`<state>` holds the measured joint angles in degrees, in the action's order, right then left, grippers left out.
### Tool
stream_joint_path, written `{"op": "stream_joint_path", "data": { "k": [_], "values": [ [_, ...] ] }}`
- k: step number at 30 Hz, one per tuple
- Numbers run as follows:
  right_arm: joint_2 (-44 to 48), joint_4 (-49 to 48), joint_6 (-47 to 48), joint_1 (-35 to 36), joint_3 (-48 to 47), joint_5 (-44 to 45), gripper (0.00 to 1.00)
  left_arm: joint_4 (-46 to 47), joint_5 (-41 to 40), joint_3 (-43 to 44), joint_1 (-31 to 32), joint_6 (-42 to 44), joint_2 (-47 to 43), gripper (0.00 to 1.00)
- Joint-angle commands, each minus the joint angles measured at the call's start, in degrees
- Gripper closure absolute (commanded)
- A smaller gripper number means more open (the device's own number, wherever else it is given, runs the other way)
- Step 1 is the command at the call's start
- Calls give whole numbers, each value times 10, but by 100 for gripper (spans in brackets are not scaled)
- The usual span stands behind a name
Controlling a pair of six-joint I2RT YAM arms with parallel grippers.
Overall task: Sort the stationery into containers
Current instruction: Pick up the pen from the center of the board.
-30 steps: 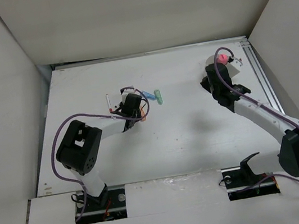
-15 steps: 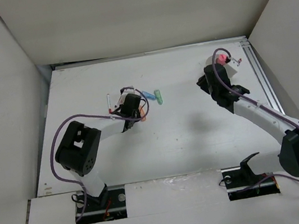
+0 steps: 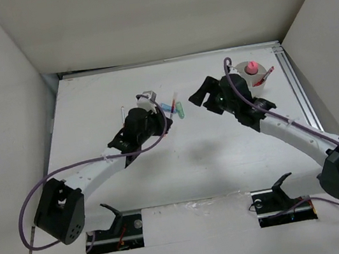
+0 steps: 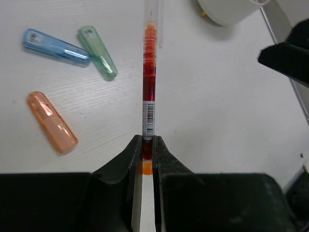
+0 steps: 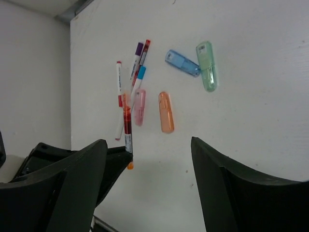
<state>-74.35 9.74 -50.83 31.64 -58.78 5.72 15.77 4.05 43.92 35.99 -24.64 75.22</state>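
cropped at top edge, left wrist view: red pen [image 4: 149, 82] far tip, cup [image 4: 227, 12] | mostly hidden between left gripper [image 4: 146, 145] fingers: pen's near end | too small from above: cup's compartments | cropped at bottom edge: right gripper [image 5: 149, 150] finger bases

Red pen [image 4: 149, 72] gripped endwise (orange tip), pastel cases [image 4: 51, 122] flat, white cup [image 4: 227, 12] upright
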Motion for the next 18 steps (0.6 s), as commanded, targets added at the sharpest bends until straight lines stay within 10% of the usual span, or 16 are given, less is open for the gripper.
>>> {"op": "stream_joint_path", "data": {
  "k": [1, 10, 18],
  "values": [
    [-14, -37, 26, 2, -28, -89, 23, 67, 109, -33, 0, -7, -17, 100],
    [-73, -73, 26, 8, -46, -142, 23, 129, 198, -52, 0, -13, -28, 100],
    [-105, -83, 14, 8, -51, -149, 54, 141, 213, -58, 0, -13, -33, 100]
  ]
}}
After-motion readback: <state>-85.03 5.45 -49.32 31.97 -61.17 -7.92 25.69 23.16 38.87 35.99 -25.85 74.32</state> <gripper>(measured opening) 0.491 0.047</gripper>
